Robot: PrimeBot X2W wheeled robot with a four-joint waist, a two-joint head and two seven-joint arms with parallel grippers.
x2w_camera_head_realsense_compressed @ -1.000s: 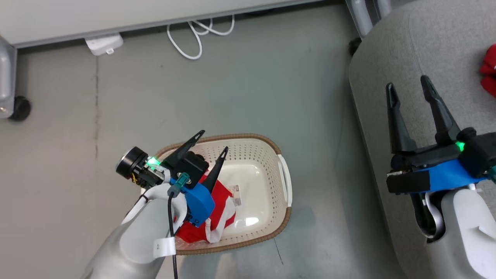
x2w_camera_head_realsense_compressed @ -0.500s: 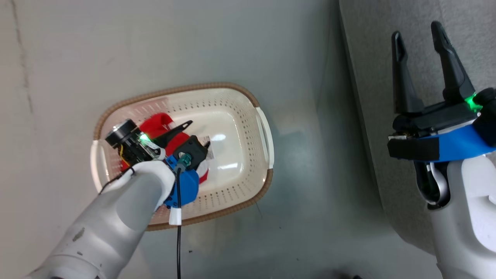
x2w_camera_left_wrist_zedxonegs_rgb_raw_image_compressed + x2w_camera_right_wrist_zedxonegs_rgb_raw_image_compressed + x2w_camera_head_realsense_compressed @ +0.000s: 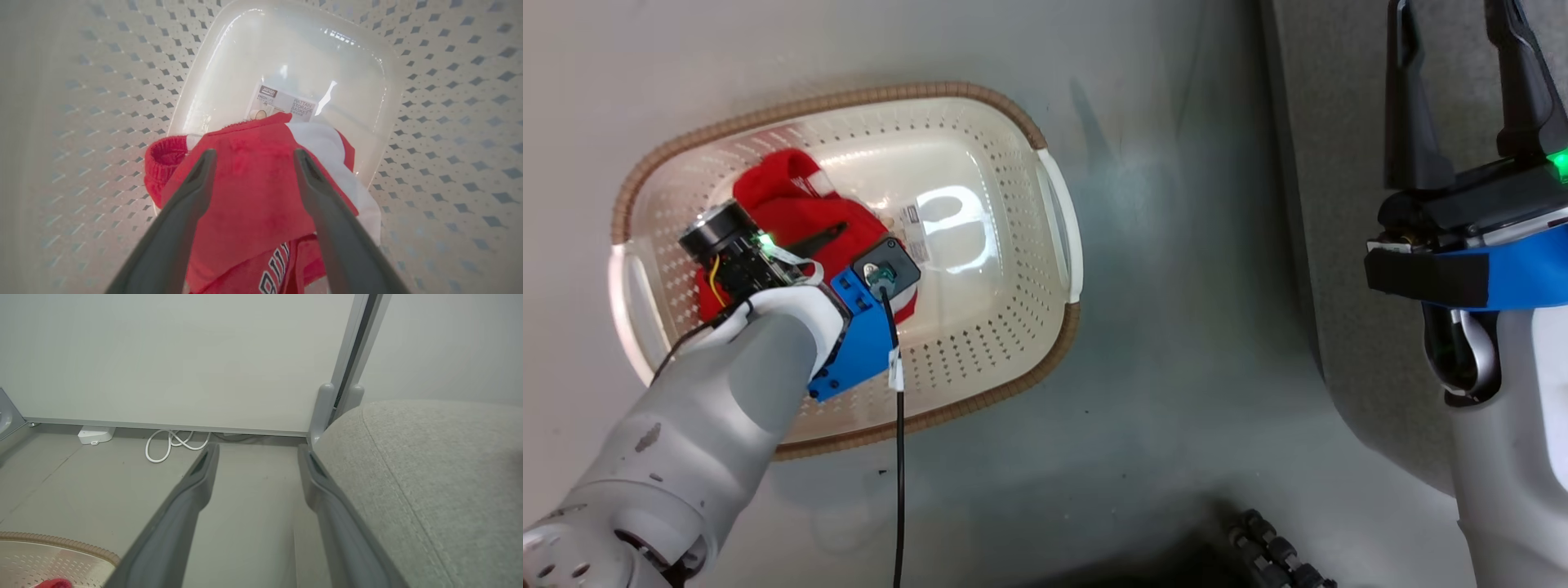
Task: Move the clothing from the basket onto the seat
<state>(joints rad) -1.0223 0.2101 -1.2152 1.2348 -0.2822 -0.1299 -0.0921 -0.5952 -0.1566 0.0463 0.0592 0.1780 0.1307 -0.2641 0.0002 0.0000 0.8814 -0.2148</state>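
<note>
Clothing (image 3: 788, 208) lay bunched in the left half of the basket (image 3: 992, 343), which stood on the floor (image 3: 1176, 343) beside the seat (image 3: 1339, 245). Since half a second before, your left tool (image 3: 255, 153) had sunk deeper into the basket. The head camera had shifted as well, so the basket showed larger and higher in that view. Your right tool (image 3: 258, 448) had also moved lower by the seat's edge, fingers wide apart and empty.

Your left tool's fingers also stood apart, straddling the red heap and clamped on nothing. You could not tell whether their tips touched the fabric.

The fabric was thin and red, with a ribbed band at one side and a white panel at the other. The basket was cream plastic pierced with small diamond holes, glossy on its bottom, under a brown woven-look rim. The seat was coarse grey weave, rounded, with one seam.

Black-and-white lettering on the clothing was cut off at the left wrist view's bottom edge. The clothing covered the near edge of the label (image 3: 282, 102). In the head view your left wrist hid one finger and part of the heap, and the top edge clipped the right tool's fingertips.
</note>
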